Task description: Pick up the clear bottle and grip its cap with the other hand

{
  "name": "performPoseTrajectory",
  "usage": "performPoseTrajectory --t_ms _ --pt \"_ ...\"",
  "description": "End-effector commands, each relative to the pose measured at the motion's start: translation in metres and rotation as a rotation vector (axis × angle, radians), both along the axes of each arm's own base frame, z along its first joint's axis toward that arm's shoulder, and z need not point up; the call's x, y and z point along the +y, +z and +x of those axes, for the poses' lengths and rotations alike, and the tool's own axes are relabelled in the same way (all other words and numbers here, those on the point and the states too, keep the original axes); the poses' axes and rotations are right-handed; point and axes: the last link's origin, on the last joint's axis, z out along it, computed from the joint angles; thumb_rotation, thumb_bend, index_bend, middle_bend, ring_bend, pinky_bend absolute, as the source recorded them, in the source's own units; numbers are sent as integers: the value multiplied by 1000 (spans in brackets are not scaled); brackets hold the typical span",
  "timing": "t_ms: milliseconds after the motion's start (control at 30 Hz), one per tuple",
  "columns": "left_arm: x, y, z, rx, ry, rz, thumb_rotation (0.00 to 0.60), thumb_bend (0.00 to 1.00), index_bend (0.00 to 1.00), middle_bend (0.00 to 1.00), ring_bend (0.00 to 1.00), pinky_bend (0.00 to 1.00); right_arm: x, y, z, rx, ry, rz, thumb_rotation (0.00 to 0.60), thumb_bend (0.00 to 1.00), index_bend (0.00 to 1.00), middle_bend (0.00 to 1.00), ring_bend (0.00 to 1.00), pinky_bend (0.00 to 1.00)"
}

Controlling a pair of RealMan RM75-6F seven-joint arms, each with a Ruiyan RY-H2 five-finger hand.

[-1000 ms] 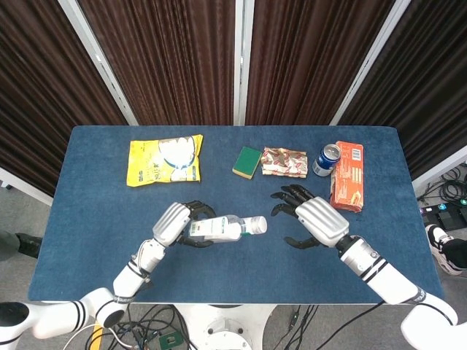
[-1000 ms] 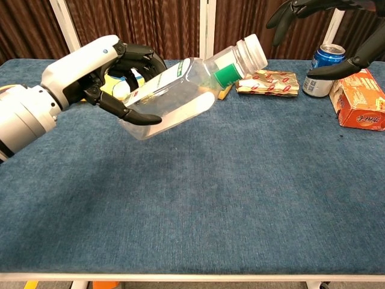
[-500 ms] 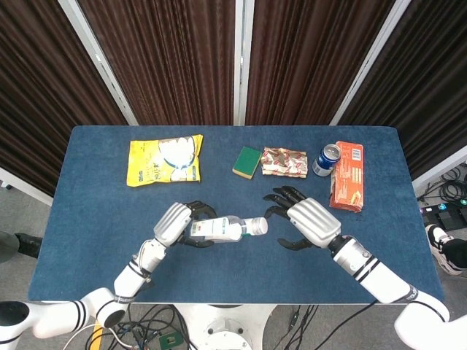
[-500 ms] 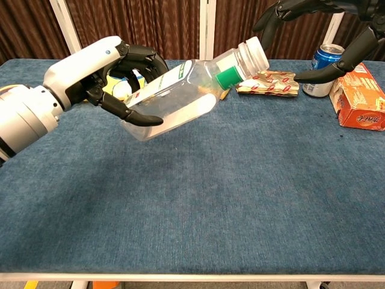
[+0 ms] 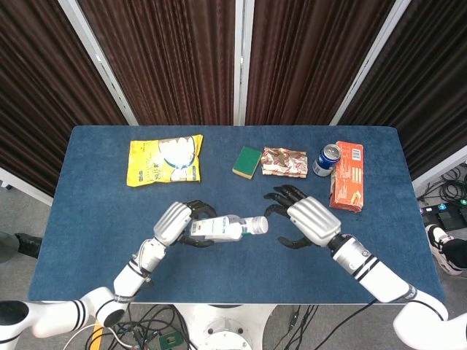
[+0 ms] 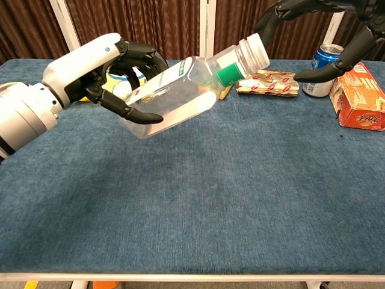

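Note:
My left hand (image 5: 175,223) (image 6: 96,72) holds the clear bottle (image 5: 222,229) (image 6: 174,93) above the table, tilted so its neck points toward my right side. The bottle has a white cap (image 5: 260,225) (image 6: 253,53) and a green band at the neck. My right hand (image 5: 306,219) (image 6: 313,36) hovers just beyond the cap with its fingers spread apart, holding nothing. In the chest view its fingers arch over and beside the cap without touching it.
On the blue table (image 5: 95,219) lie a yellow snack bag (image 5: 164,160), a green sponge (image 5: 248,162), a red-patterned packet (image 5: 284,162), a blue can (image 5: 325,160) and an orange box (image 5: 347,176) at the back right.
My right hand has moved left toward the bottle's cap, mostly in the first half second. The left hand keeps the bottle nearly still.

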Motion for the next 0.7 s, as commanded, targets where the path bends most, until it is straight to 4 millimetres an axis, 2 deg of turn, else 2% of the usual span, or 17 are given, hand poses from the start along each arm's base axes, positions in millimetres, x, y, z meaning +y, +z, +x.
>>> performPoseTrajectory --t_ms 33,700 --pt "0 0 0 4 -2 2 600 226 502 496 404 539 0 -1 1 -2 4 2 600 191 309 118 0 0" --pt "0 -4 1 19 4 -5 600 226 502 494 404 539 5 2 4 -13 33 -2 600 193 307 121 0 0"
